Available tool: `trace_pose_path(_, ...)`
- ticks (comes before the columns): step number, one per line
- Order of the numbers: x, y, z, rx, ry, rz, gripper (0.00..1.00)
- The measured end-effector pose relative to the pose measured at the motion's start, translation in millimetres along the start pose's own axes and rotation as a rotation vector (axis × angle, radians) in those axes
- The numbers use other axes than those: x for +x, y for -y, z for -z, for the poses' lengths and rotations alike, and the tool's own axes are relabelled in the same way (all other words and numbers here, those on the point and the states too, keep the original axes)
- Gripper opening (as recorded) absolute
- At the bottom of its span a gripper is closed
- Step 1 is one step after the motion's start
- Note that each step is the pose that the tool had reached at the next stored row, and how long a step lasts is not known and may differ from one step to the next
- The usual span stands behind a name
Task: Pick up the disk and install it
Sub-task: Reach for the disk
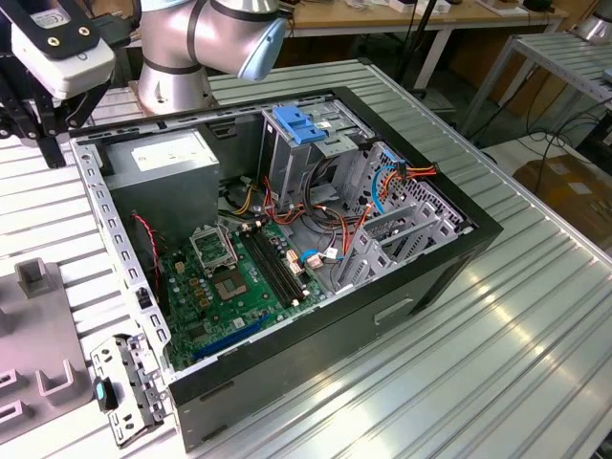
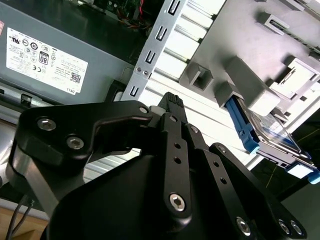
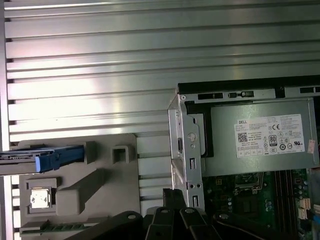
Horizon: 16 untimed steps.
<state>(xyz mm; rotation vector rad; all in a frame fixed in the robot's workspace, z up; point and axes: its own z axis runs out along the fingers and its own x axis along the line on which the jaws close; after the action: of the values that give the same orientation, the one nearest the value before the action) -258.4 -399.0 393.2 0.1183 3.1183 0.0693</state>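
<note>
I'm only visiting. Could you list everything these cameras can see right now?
disk: one, silver with blue rails, slotted in the fixture
fixture: one, grey, on the table beside the case
computer case: one, black, open, on the table
power supply: one, grey with white sticker, in a case corner
motherboard: one, green, on the case floor
bracket: one, blue, inside the case
table: one, silver, slatted
robot arm: one, silver-grey, beyond the case
gripper: one, black, shut, empty, over the table near the case's corner
</note>
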Motion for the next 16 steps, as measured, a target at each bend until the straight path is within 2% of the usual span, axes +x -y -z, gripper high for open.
trace_pose_path(16, 27.8, 2.1, 0.6, 0.0, -0.0014, 0.0, 0.11)
